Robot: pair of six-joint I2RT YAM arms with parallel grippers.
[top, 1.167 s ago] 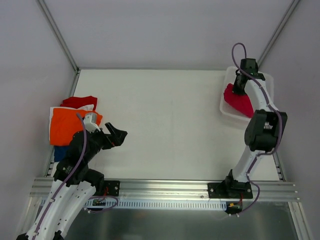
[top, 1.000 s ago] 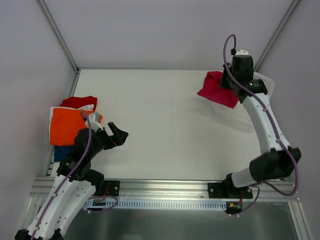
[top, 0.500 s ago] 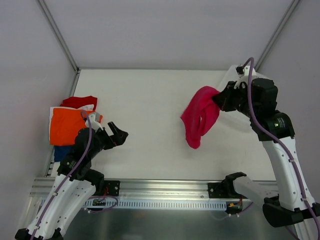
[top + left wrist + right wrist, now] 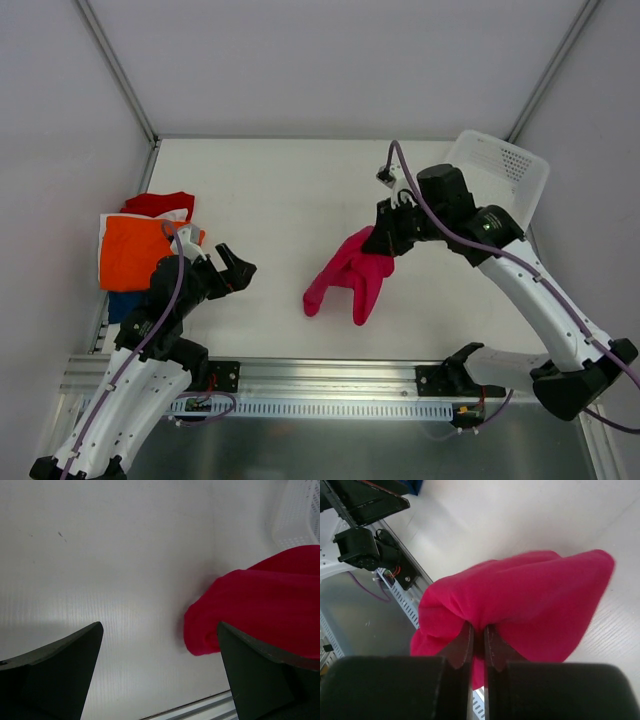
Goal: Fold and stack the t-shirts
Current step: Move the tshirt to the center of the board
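Top view: clamping magenta-pink t-shirt (image 4: 348, 278) by a bunched fold in right gripper (image 4: 385, 240), centre of frame, drooping in two limp lobes toward table (image 4: 300, 180), contact unclear; holding left gripper (image 4: 235, 268) wide and empty at lower left, beside stack of t-shirts (image 4: 130, 250); white basket (image 4: 495, 165) at upper right. Left wrist view: framing the shirt at right edge, between spread jaws. Right wrist view: pinching cloth between nearly closed jaws. Judging as light, soft and shapeless, likely calling for shoulder or hem corners when spreading.
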